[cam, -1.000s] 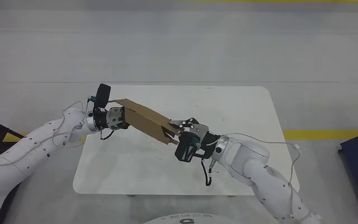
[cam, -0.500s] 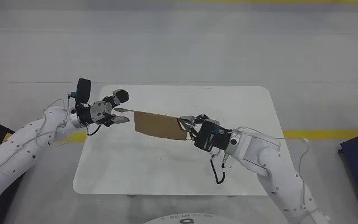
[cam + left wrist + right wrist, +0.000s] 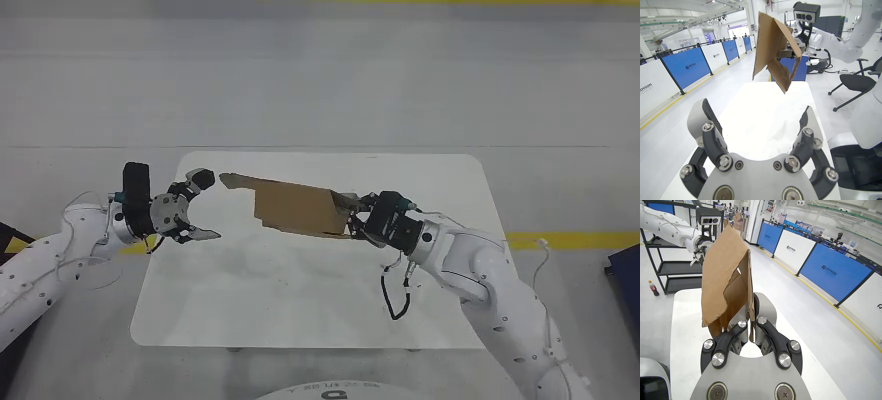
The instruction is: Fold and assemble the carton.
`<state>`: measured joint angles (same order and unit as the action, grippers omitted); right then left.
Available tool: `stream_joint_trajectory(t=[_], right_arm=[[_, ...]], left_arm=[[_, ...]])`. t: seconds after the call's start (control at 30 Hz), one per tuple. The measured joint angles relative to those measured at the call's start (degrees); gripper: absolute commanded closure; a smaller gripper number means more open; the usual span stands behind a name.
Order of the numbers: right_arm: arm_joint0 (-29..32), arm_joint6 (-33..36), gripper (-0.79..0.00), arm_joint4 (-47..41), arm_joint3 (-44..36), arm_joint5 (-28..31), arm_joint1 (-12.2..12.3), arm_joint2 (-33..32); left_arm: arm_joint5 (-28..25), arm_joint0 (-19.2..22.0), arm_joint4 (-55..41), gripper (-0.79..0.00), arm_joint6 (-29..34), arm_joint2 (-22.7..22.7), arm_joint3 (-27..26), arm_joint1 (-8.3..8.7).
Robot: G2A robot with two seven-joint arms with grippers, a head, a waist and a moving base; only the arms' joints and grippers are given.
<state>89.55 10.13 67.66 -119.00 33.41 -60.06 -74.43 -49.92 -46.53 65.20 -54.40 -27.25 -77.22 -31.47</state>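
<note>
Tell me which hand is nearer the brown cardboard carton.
Right. The right hand is shut on one end of the brown cardboard carton, holding it above the white table. The left hand is open, apart from the carton's other end.

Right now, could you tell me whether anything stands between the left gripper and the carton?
Nothing visible does. The left gripper is open and apart from the carton, with only air above the table between them. The right gripper holds the carton's far end.

Logo lettering, on blue and white barrier panels [image 3: 687,64]
</note>
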Motion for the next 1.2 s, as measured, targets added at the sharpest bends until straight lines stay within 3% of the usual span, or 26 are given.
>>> stream_joint_trajectory(t=[0.77, 1.03, 1.2], right_arm=[[-0.1, 0.2, 0.0, -0.6, 0.8, -0.6, 0.0, -0.2], [-9.9, 11.2, 0.0, -19.6, 15.7, 2.1, -0.4, 0.5], [-13.0, 16.1, 0.0, -26.7, 17.5, 2.9, -0.7, 2.7]], left_arm=[[0.2, -0.2, -0.4, -0.785, 0.3, -0.2, -0.3, -0.06], [0.4, -0.7, -2.7, -0.785, 5.5, -3.6, 2.0, -0.43], [-0.6, -1.4, 6.8, -0.785, 5.7, -4.6, -2.9, -0.11]])
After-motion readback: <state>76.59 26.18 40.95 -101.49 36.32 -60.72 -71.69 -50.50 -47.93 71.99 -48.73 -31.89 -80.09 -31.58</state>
